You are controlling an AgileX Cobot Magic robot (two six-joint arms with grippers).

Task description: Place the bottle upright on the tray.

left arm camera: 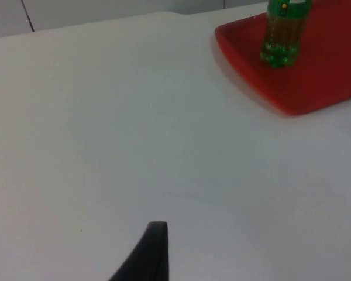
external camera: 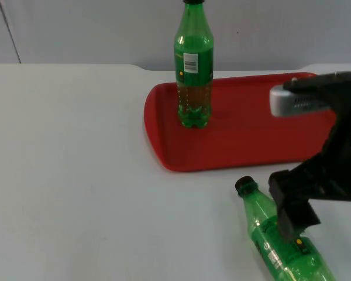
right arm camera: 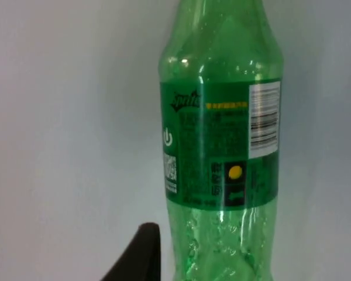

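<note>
The lying bottle is on the white table, just in front of the red tray, with its black cap pointing toward the tray's front edge. A second green bottle stands upright on the tray near its left end, so I judge that part as done. What is left is the lying bottle: it must be grasped, lifted, turned upright and set on the tray.

My right gripper hangs directly over the label of this bottle, close to it. I cannot tell whether the fingers are apart or together, because the gripper body hides them; the grasp is not yet made. My left gripper waits over the bare table, well to the left of the tray.
</note>
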